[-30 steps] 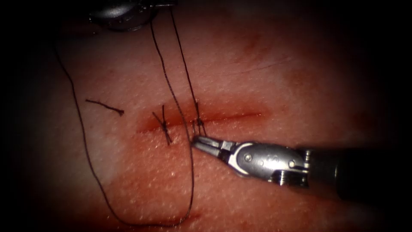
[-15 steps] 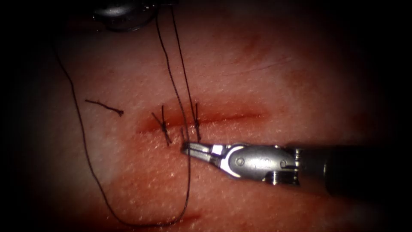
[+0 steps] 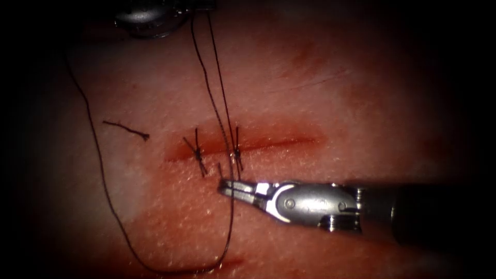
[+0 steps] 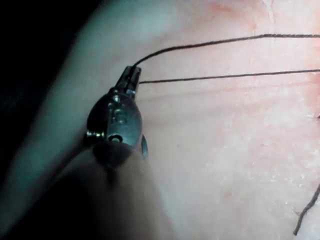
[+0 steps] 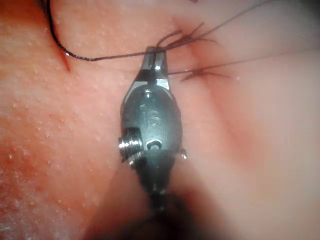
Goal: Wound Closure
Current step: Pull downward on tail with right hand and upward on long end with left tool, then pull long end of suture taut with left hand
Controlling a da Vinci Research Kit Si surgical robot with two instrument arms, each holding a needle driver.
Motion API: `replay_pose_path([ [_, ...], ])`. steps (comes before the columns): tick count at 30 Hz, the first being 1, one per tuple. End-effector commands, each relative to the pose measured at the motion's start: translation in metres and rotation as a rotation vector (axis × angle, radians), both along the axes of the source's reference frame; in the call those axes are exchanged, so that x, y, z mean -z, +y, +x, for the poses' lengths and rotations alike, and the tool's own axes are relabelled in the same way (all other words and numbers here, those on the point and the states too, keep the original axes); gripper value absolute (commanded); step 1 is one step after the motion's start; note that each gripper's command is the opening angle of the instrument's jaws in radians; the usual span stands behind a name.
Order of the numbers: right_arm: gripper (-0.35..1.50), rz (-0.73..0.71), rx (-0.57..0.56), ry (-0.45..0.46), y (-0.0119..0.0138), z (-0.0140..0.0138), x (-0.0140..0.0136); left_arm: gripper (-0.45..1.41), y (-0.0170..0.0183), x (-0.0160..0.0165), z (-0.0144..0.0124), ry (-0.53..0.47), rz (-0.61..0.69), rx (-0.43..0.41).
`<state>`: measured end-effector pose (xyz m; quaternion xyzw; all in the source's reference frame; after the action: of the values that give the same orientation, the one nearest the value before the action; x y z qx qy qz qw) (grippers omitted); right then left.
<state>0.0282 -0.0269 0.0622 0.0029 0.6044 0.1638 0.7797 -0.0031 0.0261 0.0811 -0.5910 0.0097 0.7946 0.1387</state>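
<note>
The right tool [image 3: 226, 187] sits just below the cut [image 3: 248, 143], under the second knot [image 3: 237, 153]. Its fingers [image 3: 238, 189] are clenched on the thread [image 3: 230, 217] close to that knot. The left tool [image 4: 131, 78] is far up at the top edge of the tissue [image 3: 330, 93], well apart from the cut. Its fingers are clenched on the thread too, and two strands run from it down, one to the second knot and the other past it into the long loop. I see no needle.

What could go wrong: both tools grip the same thread, so a hard pull might snap it or tear the soft tissue at the knot. The right tool's fingers are very near the knot, so a slip might poke the tissue or loosen the knot. The long loose loop of thread on the left might snag on a tool.

Counting: two tools, two cuts (one only partly in view at the bottom edge), two knots (the first knot [image 3: 197, 151] is to the left of the second), one short cut end of thread [image 3: 125, 129] lying alone to the left, and one long thread.
</note>
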Motion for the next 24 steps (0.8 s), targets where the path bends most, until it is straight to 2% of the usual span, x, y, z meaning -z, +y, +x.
replay_pose_path([
  [1, -0.35, 0.006, -0.005, -0.004, -0.0001, 0.0008, -0.0001, -0.45, 0.0006, -0.0003, -0.0005, -0.007, -0.003, 0.001],
  [5, -0.35, 0.046, -0.065, -0.009, 0.0004, 0.001, -0.0001, -0.45, 0.0001, -0.0002, -0.0005, -0.016, -0.005, -0.005],
  [6, -0.25, 0.088, -0.119, -0.016, 0.0009, 0.0011, 0.0, -0.45, -0.0004, 0.0001, -0.0006, -0.034, -0.007, -0.013],
  [7, 0.81, 0.141, -0.19, -0.019, 0.0016, 0.0011, 0.0002, -0.45, -0.0012, 0.0008, -0.0007, -0.059, -0.007, -0.03],
  [8, 1.11, 0.155, -0.216, -0.009, 0.0019, 0.001, 0.0003, -0.45, -0.0019, 0.0013, -0.0008, -0.075, -0.006, -0.04],
  [9, 1.25, 0.161, -0.247, 0.004, 0.0021, 0.0009, 0.0005, -0.45, -0.0023, 0.0019, -0.0009, -0.086, -0.004, -0.047],
  [11, 1.3, 0.158, -0.265, 0.011, 0.0022, 0.0007, 0.0008, -0.45, -0.0028, 0.0025, -0.0009, -0.1, -0.002, -0.055],
  [12, 1.3, 0.16, -0.271, 0.02, 0.0023, 0.0002, 0.0014, -0.45, -0.0038, 0.0042, -0.0011, -0.134, 0.006, -0.076],
  [13, 1.3, 0.16, -0.271, 0.02, 0.0023, 0.0002, 0.0014, -0.45, -0.0038, 0.0042, -0.0011, -0.134, 0.006, -0.076],
  [15, 1.31, 0.163, -0.28, 0.011, 0.0022, -0.0002, 0.002, -0.45, -0.0049, 0.0062, -0.0013, -0.158, 0.016, -0.089],
  [16, 1.31, 0.166, -0.302, -0.009, 0.0018, -0.0009, 0.0031, -0.45, -0.0063, 0.0092, -0.0014, -0.185, 0.028, -0.097],
  [18, 1.23, 0.173, -0.297, -0.037, 0.0015, -0.0016, 0.0037, -0.45, -0.0073, 0.0116, -0.0015, -0.206, 0.036, -0.098],
  [19, 1.11, 0.185, -0.282, -0.072, 0.0013, -0.0023, 0.0042, -0.45, -0.0081, 0.014, -0.0015, -0.236, 0.042, -0.096],
  [20, 1.11, 0.185, -0.282, -0.072, 0.0013, -0.0023, 0.0042, -0.45, -0.0081, 0.014, -0.0015, -0.236, 0.042, -0.096],
  [21, 0.94, 0.198, -0.268, -0.104, 0.0014, -0.0033, 0.0047, -0.45, -0.0086, 0.0162, -0.0015, -0.245, 0.029, -0.107],
  [23, 0.91, 0.209, -0.269, -0.128, 0.0018, -0.0046, 0.005, -0.45, -0.0092, 0.0187, -0.0016, -0.254, 0.022, -0.112],
  [24, 0.98, 0.214, -0.272, -0.139, 0.0021, -0.0051, 0.0051, -0.45, -0.0095, 0.0197, -0.0017, -0.256, 0.015, -0.116],
])
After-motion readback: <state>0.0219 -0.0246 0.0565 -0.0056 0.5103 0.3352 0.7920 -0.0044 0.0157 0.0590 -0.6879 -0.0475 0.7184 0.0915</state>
